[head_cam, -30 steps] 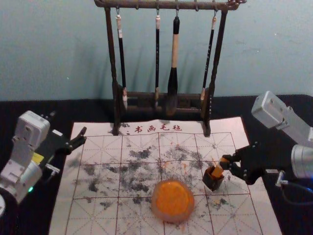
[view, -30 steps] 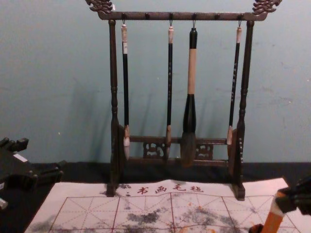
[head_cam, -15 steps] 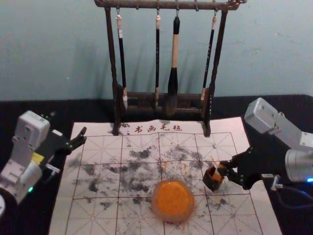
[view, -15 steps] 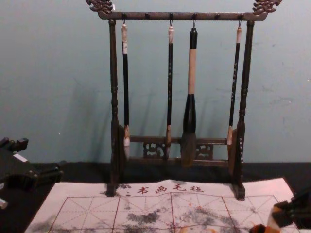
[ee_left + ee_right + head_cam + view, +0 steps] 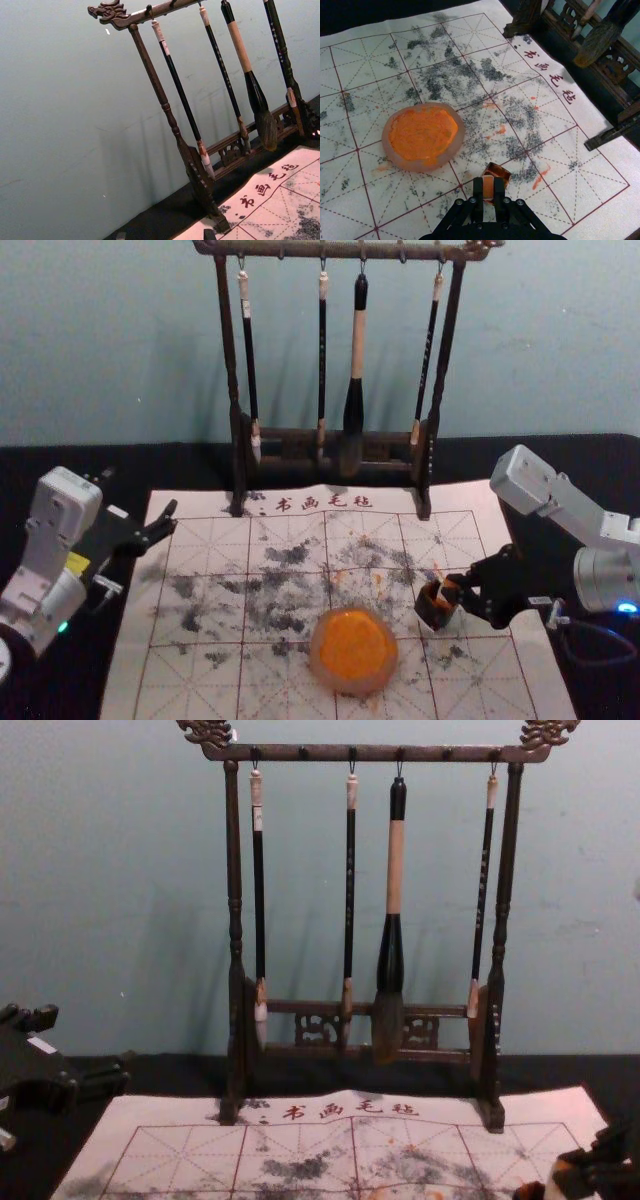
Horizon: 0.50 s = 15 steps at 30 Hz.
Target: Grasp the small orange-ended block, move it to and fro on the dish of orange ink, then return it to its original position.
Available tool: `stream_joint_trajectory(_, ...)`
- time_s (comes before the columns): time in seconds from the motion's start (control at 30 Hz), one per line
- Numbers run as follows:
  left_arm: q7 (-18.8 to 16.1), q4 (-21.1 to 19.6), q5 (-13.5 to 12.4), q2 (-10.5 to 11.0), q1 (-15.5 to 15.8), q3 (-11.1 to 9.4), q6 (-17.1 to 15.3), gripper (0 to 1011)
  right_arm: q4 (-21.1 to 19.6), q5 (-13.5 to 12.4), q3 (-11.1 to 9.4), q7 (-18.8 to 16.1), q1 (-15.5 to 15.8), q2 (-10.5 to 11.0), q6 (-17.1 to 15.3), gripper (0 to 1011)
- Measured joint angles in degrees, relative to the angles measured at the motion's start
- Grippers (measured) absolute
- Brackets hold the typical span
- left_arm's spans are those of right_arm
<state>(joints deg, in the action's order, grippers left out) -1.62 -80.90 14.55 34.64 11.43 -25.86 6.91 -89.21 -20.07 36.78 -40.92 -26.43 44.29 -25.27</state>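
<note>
Head view | right tool (image 5: 460, 590) grips block (image 5: 449, 594) in glossy square holder (image 5: 434, 613) | left tool (image 5: 140, 497) spread by mat's (image 5: 215, 502) edge

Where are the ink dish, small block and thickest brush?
Ink dish (image 5: 355, 687): head view, near rim.
Small block (image 5: 488, 187): right wrist view, orange face between the fingers.
Thickest brush (image 5: 395, 870): chest view, pale section of handle.

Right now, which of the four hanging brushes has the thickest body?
The third brush from the left on the rack in the head view: it has a pale mid-handle and a broad dark tuft. The other brushes are slim.
</note>
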Motion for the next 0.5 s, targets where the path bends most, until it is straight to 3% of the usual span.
stream_joint_trajectory(0.5, 0.0, 0.0, 0.0, 0.0, 0.0, 0.0, 0.0, 1001, 1.2, -0.2, 0.4, -0.5, -0.7, -0.7, -0.2, 83)
